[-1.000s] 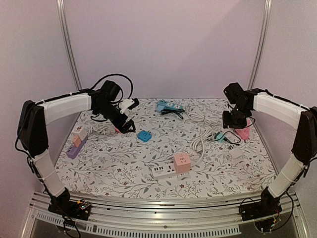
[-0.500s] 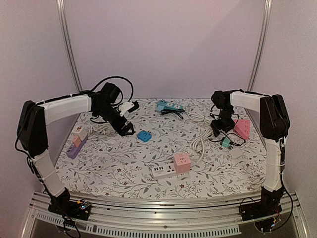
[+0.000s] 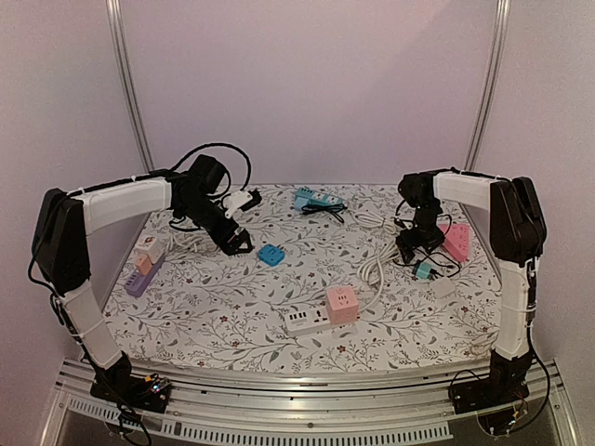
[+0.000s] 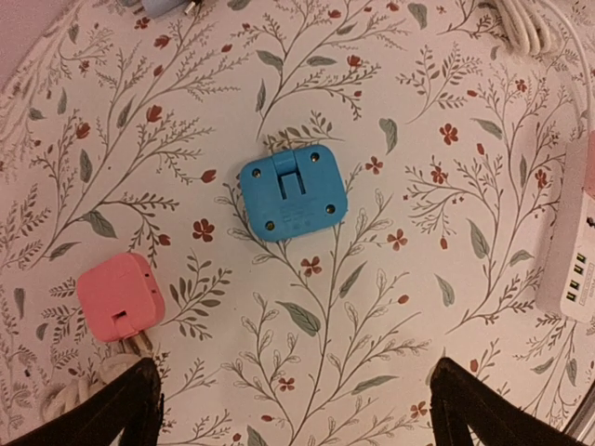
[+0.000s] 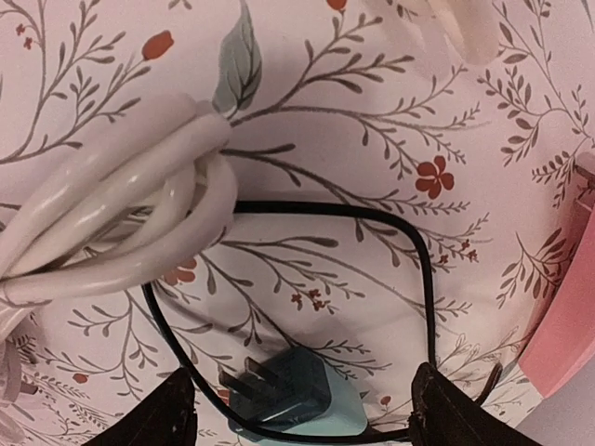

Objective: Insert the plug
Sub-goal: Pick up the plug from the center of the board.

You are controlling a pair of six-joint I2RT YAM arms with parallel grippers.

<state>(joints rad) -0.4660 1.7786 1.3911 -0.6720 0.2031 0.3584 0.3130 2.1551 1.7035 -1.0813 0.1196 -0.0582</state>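
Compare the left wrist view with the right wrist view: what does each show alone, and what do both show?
Left wrist only: a blue adapter, a pink plug and a white power strip at the right edge. Right wrist only: a teal plug inside a loop of black cord. Both: the flowered tablecloth and an open gripper, the left gripper or the right gripper.

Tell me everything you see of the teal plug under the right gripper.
The teal plug is small and plastic-looking, with a darker top face and a paler lower edge. In the right wrist view its metal prongs point left. It lies flat on the floral cloth, ringed by a thin black cable. It sits between the fingers of the open right gripper, and neither touches it.
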